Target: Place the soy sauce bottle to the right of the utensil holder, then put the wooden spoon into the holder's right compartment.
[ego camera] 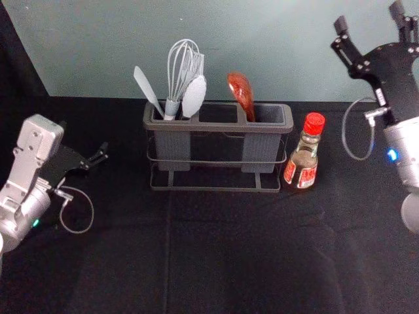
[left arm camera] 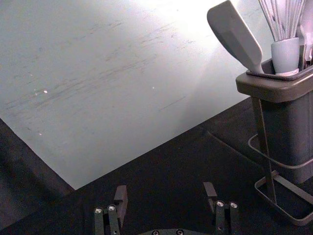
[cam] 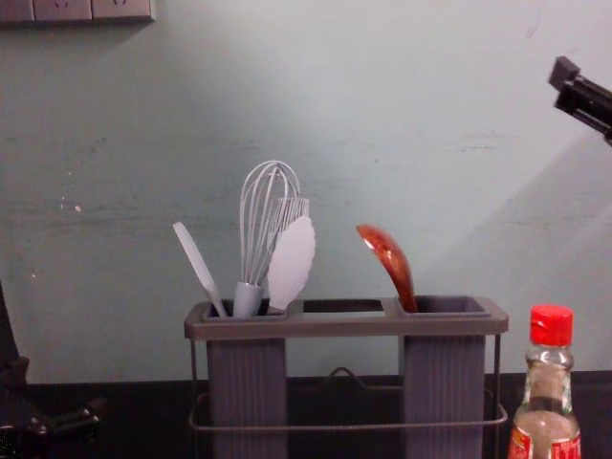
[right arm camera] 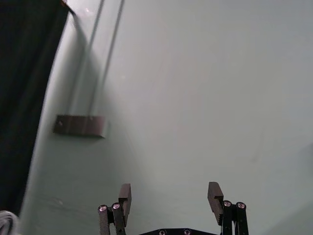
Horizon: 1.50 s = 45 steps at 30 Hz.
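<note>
Soy sauce bottle (ego camera: 304, 160) and wooden spoon (ego camera: 241, 90) are smaller than the utensil holder (ego camera: 265, 149) we see on the counter (ego camera: 229, 255), pale utensils (ego camera: 194, 96) in its left compartment. Our right gripper (ego camera: 370, 18) is raised well to its right, our left gripper (ego camera: 83, 136) out to its left, both released. The bottle stands just beside the holder's right end; the spoon leans, bowl up, in the right compartment

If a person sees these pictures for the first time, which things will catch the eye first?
Most likely the soy sauce bottle with its bright red cap, standing just right of the dark utensil holder. Next, perhaps, the glossy reddish-brown wooden spoon, leaning in the holder's right compartment, and the pale whisk rising from the left one.
</note>
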Motion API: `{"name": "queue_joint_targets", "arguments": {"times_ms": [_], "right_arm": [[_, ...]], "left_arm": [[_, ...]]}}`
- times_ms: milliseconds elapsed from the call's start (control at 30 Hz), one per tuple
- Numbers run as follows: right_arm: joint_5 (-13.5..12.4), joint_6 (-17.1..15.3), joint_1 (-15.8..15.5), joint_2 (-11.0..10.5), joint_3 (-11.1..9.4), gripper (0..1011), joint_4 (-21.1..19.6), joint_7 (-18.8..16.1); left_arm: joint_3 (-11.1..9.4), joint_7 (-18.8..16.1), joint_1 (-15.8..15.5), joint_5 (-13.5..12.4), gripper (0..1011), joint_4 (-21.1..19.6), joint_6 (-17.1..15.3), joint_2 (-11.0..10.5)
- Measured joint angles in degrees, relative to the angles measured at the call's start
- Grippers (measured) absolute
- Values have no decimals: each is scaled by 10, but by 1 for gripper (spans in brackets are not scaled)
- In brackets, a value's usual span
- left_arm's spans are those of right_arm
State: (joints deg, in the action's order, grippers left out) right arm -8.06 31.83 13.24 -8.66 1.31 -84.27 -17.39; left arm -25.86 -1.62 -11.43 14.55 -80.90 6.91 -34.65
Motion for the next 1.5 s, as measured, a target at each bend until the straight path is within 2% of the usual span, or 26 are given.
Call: {"name": "queue_joint_targets", "arguments": {"times_ms": [133,267,367,400,433,567,700,833,1067,1500], "right_arm": [[27,-35,-3,-11,-11,1002,-21,21],[53,-93,-10,-24,-26,1002,-51,46],[59,-137,-15,-36,-31,1002,-67,51],[59,-137,-15,-36,-31,1002,-67,51],[60,-160,-16,-41,-33,1002,-72,51],[62,-208,-18,-56,-33,1002,-82,49],[76,-265,-16,-78,-20,1002,-92,41],[81,-292,-12,-89,-8,1002,-85,34],[83,-319,-11,-100,7,1002,-54,28],[66,-322,-25,-102,19,1003,-10,24]], "left_arm": [[0,0,0,0,1011,0,0,0],[0,0,0,0,1011,0,0,0],[0,0,0,0,1011,0,0,0],[0,0,0,0,1011,0,0,0],[0,0,0,0,1011,0,0,0],[0,0,0,0,1011,0,0,0],[0,0,0,0,1011,0,0,0],[0,0,0,0,1011,0,0,0],[0,0,0,0,1011,0,0,0],[0,0,0,0,1011,0,0,0]]}}
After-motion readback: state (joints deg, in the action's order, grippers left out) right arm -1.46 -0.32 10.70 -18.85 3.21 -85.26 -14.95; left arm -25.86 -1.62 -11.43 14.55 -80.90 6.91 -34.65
